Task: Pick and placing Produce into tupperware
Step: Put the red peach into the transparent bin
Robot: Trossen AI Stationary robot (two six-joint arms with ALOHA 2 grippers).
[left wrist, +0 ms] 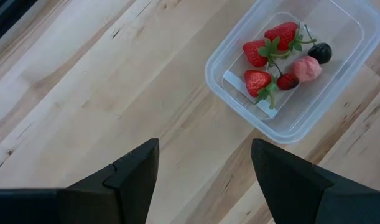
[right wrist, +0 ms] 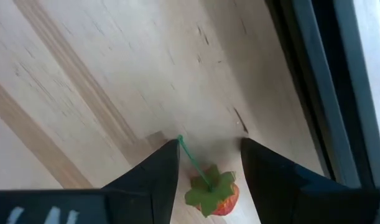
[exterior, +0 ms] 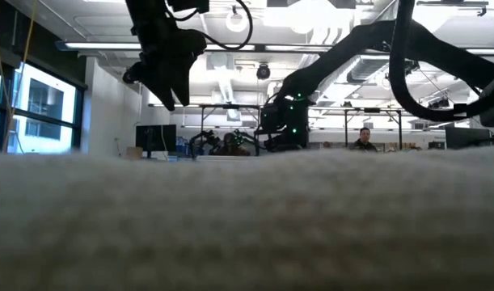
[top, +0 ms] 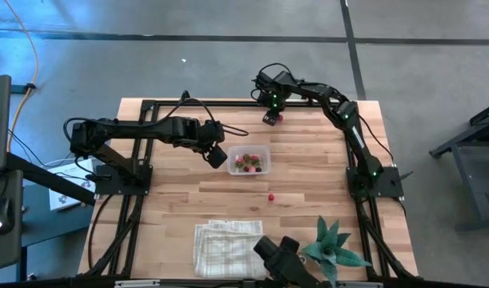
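Two sets of fingers are at work over the desk, and I am speaking for both. My right fingers are reaching down at the far edge of the desk, spread apart, with a red strawberry sitting between them, its green leaves and thin stem turned up toward me. I am not yet touching it. Just beyond my fingers the wood is ending at the dark frame rail that borders the desk, so room on that side is tight, while the planks on the other side are lying bare.

My left fingers are hovering spread apart and holding nothing, just beside the clear tupperware near the middle of the desk. Its rounded rim is standing free of my fingers, with bare wood between us. Inside it are lying three red strawberries, a small dark red piece, a pink piece and a dark round berry.

From above, one more red piece is lying alone on open wood, on the near side of the tupperware and well apart from it. Nearer the front edge, a checked folded cloth and a green spiky plant are sitting, with clear wood between them and the tupperware.
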